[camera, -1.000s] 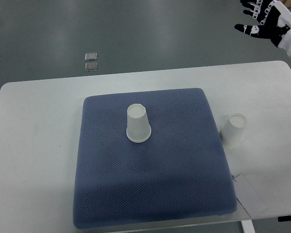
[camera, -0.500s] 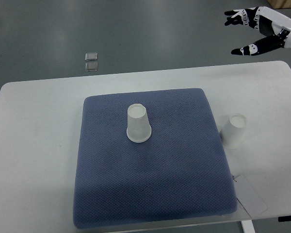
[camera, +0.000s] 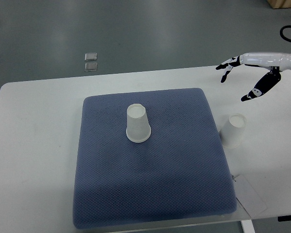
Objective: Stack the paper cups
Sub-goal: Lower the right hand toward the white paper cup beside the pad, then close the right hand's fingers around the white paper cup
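Top view: right hand (camera: 246, 77) splayed above table (camera: 34, 131)

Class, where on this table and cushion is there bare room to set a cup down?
Free: white table left of the blue cushion, and the cushion's near half below the centre cup. Crowded: the right strip, with the second cup, a paper sheet and the open right robot hand above.

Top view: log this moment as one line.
right hand open, above table | one cup on mat | other cup beside mat | unstacked
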You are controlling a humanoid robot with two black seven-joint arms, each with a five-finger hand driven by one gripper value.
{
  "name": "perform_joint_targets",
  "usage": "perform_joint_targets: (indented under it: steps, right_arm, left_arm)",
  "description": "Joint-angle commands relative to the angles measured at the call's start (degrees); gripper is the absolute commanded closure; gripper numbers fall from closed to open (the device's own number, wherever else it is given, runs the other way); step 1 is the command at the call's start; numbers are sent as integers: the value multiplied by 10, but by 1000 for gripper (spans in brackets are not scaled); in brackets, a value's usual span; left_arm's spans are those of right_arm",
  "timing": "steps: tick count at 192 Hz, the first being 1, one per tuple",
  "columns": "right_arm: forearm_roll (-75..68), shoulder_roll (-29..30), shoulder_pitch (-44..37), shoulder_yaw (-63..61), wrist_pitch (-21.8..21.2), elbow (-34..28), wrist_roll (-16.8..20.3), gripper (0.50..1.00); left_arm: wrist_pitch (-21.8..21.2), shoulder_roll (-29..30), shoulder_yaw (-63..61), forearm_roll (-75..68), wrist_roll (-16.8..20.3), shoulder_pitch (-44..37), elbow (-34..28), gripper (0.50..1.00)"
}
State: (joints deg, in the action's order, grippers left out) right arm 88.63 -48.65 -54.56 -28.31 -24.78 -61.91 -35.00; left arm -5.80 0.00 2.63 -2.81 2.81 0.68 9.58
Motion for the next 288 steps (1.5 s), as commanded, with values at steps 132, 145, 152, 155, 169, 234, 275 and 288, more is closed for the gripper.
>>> perform_joint_targets:
  steps: [132,145,152,155,169,234,275,288]
  right_arm:
    - [60,14,2,139,115,36,0,574]
    - [60,19,3,140,120,40,0,574]
    - [60,20,4,141,120,40,0,574]
    - [60,21,4,141,120,40,0,574]
    - [60,27,6,147,121,41,0,574]
    - [61,44,12,158,132,47,0,574]
    - [61,53,12,182,152,64,0,574]
    - [61,57,12,183,152,72,0,574]
  left_arm:
    - [0,0,0,0,0,-1,0,500]
    - [0,0,0,0,0,-1,0,500]
    - [0,0,0,0,0,0,0,500]
    - [0,0,0,0,0,-1,0,500]
    - [0,0,0,0,0,0,0,500]
    - [0,0,0,0,0,0,0,500]
    - [0,0,0,0,0,0,0,500]
    - [0,0,0,0,0,0,0,500]
